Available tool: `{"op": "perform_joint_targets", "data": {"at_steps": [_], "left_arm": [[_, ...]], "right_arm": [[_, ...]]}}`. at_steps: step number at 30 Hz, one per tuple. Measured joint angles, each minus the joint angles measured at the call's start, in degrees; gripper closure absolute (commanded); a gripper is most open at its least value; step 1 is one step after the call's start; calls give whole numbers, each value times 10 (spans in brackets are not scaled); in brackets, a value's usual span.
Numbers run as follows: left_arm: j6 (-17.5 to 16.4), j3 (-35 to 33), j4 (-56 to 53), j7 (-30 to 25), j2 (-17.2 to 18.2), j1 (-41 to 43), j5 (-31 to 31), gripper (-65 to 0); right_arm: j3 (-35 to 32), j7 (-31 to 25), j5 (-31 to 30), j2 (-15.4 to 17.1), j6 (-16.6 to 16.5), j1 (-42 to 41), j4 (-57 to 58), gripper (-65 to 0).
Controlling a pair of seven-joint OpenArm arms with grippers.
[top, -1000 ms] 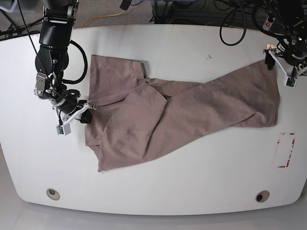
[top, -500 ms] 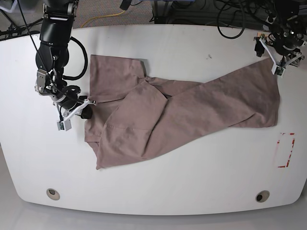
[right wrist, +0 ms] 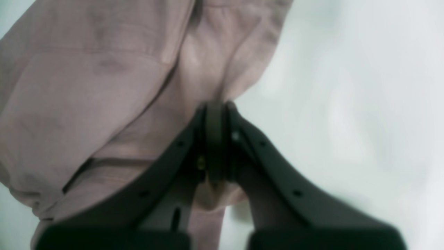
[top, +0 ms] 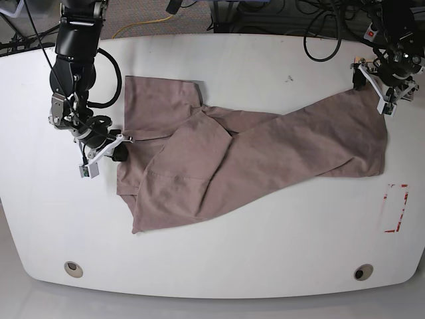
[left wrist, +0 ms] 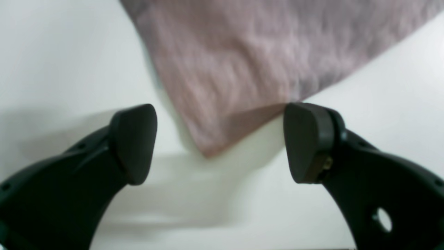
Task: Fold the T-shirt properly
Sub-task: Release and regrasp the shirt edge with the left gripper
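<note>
The T-shirt (top: 265,156) is a plain pinkish-brown cloth lying crumpled and stretched across the white table (top: 265,252). My left gripper (top: 376,88) is at the shirt's far right corner. In the left wrist view it (left wrist: 218,139) is open, its fingers standing on either side of the shirt's corner (left wrist: 239,76) without touching it. My right gripper (top: 111,151) is at the shirt's left edge. In the right wrist view it (right wrist: 215,109) is shut on a fold of the shirt (right wrist: 86,90).
A red tape rectangle (top: 396,208) marks the table at the right. Two round holes (top: 74,269) (top: 362,272) sit near the front edge. Cables (top: 319,26) lie behind the table's far edge.
My left gripper has shifted slightly and come a little lower at the shirt's far right corner. My right gripper has drawn the shirt's left edge slightly back and left.
</note>
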State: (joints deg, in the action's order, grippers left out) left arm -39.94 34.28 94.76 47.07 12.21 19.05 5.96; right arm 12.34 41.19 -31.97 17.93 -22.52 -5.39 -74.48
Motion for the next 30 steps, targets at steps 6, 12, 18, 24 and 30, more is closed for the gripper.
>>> {"op": "perform_joint_targets", "data": {"at_steps": [6, 12, 18, 24, 30], "left_arm": [[0, -24, -1, -5, 0, -1, 1, -165], [-1, -28, -4, 0, -2, -13, -6, 0], [-2, -19, 1, 0, -4, -12, -6, -6], [-2, 26, 62, 10, -35, -8, -24, -6], [-2, 28, 118, 9, -40, -10, -17, -6]], "right_arm": [[0, 0, 0, 0, 0, 0, 0, 0], [0, 0, 0, 0, 0, 0, 0, 0], [0, 0, 0, 0, 0, 3, -10, 0], [1, 0, -1, 0, 0, 20, -58, 0], [1, 0, -2, 0, 1, 20, -67, 0]]}}
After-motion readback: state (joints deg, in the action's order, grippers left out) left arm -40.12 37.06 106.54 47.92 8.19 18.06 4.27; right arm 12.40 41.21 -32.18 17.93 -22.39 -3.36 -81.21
